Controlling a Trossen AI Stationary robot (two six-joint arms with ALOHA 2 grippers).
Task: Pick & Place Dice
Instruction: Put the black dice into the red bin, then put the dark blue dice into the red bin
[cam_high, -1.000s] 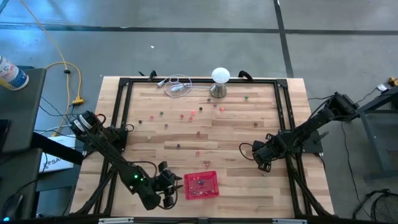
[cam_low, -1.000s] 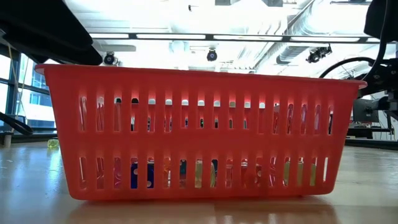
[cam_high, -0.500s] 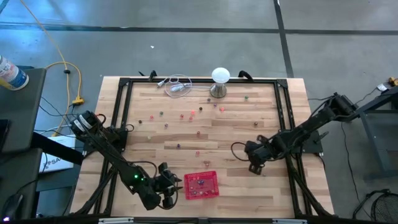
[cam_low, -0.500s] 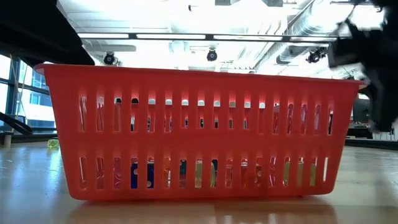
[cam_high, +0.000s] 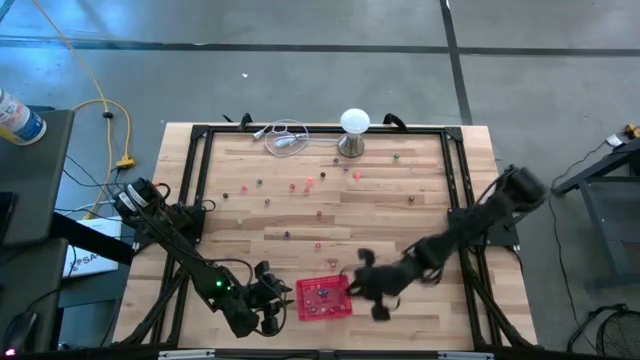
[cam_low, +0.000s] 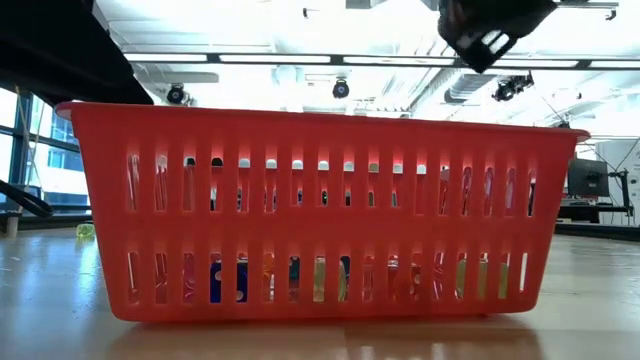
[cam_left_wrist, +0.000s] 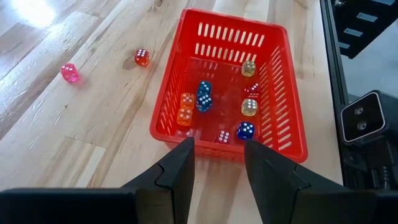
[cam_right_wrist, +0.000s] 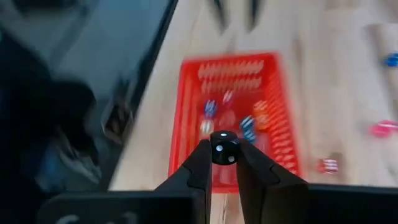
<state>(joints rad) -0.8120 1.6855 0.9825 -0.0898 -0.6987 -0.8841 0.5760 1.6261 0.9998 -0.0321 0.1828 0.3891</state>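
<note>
A red mesh basket (cam_high: 323, 297) stands near the table's front edge with several dice (cam_left_wrist: 203, 99) in it. More dice (cam_high: 293, 186) lie scattered over the middle and far part of the wooden table. A pink die (cam_left_wrist: 69, 72) and a red die (cam_left_wrist: 142, 57) lie close by the basket. My right gripper (cam_high: 362, 283) hovers just right of the basket, shut on a dark die (cam_right_wrist: 223, 148). My left gripper (cam_left_wrist: 217, 155) stands open at the basket's left short wall (cam_left_wrist: 214, 142). My right gripper pinches the dark die by two opposite faces (cam_right_wrist: 215, 151) between its two fingertips. The die is lifted clear, high over the table by the basket's right side, with a white-dotted face toward the wrist camera. My left gripper's fingertips (cam_left_wrist: 186, 144) stand close against the basket's left wall; whether they touch it I cannot tell.
A white ball-topped metal stand (cam_high: 354, 130) and a coiled cable (cam_high: 285, 138) sit at the table's far edge. A black frame rail (cam_high: 195, 180) runs around the tabletop. In the low view the basket (cam_low: 320, 210) fills most of the picture.
My right gripper has swept from the table's right part toward the left and the near edge, up to the basket's right side. It has risen and turned on the way and stays shut on the dark die.
</note>
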